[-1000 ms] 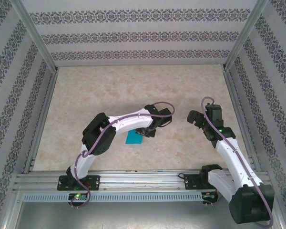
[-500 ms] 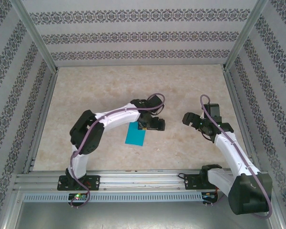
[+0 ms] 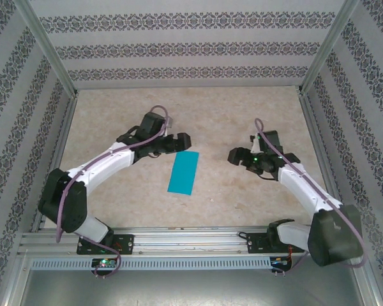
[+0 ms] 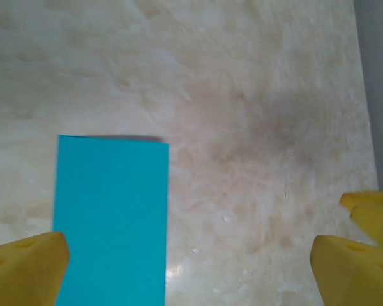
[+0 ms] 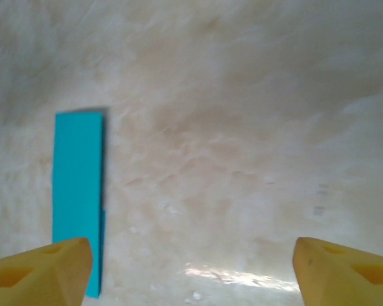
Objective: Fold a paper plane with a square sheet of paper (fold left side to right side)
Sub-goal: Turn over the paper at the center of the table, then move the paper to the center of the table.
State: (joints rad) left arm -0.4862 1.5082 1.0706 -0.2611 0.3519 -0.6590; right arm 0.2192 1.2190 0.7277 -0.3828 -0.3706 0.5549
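One blue paper [image 3: 182, 173], flat on the table [image 3: 242, 108], near the middle and a bit toward the near edge. Folded into a tall thin shape, short ends toward the far and near edges, leaning a little. Two grippers, one on each side of it. Left gripper [image 3: 177, 144] just beside the paper's far left corner, spread wide open, empty. Right gripper [image 3: 237, 158] off to the right, well apart from the paper, spread wide open too, empty, aimed left at the paper. From the left wrist: paper [image 4: 112, 217] low on the left, far end straight, with a thin dark shadow along it. Two yellow fingers [image 4: 25, 268] far apart at the bottom corners of that view, one in front of the paper's near left part; touching it or above it, cannot tell. From the right wrist: paper [image 5: 78, 197] narrow and long on the left side, a second layer peeking out along its right side low down, so the two layers not quite lined up. Yellow fingers [image 5: 38, 271] far apart here too, one near the paper's low end, the other way off to the right. Table pale, with a stone look. Striped walls [image 3: 191, 48] around three sides, metal rail [image 3: 191, 239] along the near edge.
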